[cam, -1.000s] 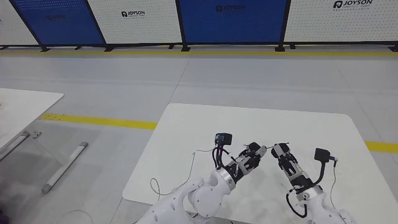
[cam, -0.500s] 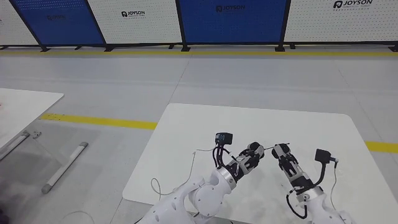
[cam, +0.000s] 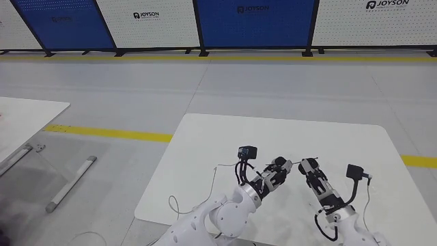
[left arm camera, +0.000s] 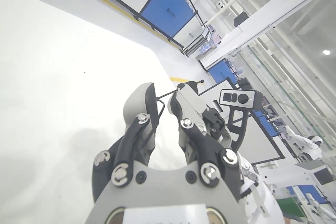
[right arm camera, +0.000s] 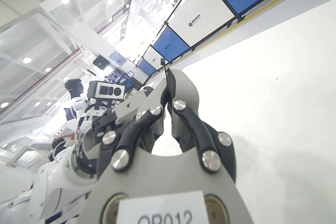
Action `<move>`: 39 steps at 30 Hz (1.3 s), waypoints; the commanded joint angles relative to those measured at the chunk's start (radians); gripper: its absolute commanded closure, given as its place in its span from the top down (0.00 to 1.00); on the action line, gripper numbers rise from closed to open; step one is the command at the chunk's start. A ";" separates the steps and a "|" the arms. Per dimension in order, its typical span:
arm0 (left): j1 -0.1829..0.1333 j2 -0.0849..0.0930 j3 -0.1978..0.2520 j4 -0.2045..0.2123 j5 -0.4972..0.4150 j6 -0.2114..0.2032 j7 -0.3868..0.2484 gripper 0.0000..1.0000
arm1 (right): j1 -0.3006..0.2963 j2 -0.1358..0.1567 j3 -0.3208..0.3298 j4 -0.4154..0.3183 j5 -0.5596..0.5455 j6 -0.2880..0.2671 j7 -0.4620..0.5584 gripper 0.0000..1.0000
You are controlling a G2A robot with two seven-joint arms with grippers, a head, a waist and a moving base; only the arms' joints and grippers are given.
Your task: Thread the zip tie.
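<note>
Thin black zip tie (left arm camera: pixel 168 94) bridges both grippers, lower centre of top view. Right gripper (right arm camera: pixel 168 78) pinched on its strap. Left gripper (left arm camera: pixel 160 99) narrowly parted, strap kinked in the gap. Smooth white round-cornered table (cam: pixel 225 143) stretches beyond.

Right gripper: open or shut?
Shut: the right gripper has its pads pressed together on the zip tie, whose end pokes out past the tips.
</note>
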 commanded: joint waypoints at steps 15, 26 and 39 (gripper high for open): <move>0.012 -0.013 -0.009 -0.006 0.015 -0.034 -0.011 0.00 | -0.001 -0.004 0.008 0.004 0.027 -0.025 0.028 0.00; 0.023 -0.017 -0.021 -0.010 0.051 -0.020 -0.015 0.82 | -0.010 -0.007 0.018 -0.001 0.008 -0.009 0.012 0.00; 0.050 -0.017 -0.059 -0.026 0.061 -0.030 -0.020 0.13 | -0.013 -0.012 0.023 -0.004 -0.004 0.002 0.003 0.00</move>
